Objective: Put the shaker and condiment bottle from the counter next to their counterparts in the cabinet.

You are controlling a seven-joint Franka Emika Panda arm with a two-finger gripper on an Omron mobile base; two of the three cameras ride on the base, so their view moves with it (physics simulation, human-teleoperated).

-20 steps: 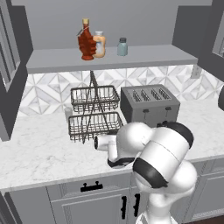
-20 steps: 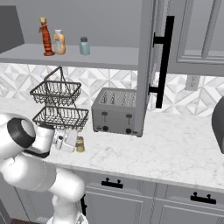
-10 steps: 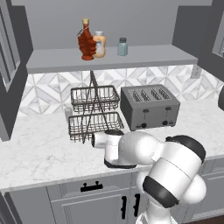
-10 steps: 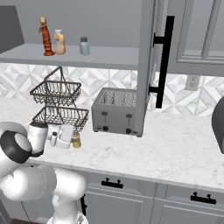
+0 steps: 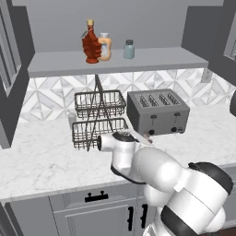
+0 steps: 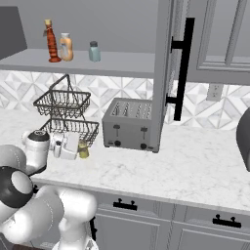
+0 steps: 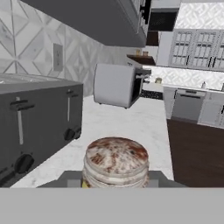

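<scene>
The yellow-green shaker (image 6: pixel 83 149) is held in my gripper, off the counter, in front of the wire basket. In the hand view its mottled silver cap (image 7: pixel 116 159) sits very close, between the two fingertips. My gripper (image 6: pixel 76 146) is closed and level with the counter, with a finger close on each side of the shaker. The dark red condiment bottle (image 5: pixel 91 42) stands on the cabinet shelf (image 5: pixel 152 57) touching or nearly touching the orange bottle (image 5: pixel 105 46). The teal-grey shaker (image 5: pixel 129 49) is a little to their right. My arm hides the hand in the left base view.
A two-tier wire basket (image 6: pixel 66 110) stands just behind the hand, and a grey toaster (image 6: pixel 128 128) lies to its right. An open cabinet door with a long black handle (image 6: pixel 180 68) hangs beside the shelf. Bare marble counter (image 6: pixel 195 166) stretches to the right.
My arm has swung and stretched out low over the counter. The hand has closed in on the shaker, which has risen a little. The base views have not shifted.
</scene>
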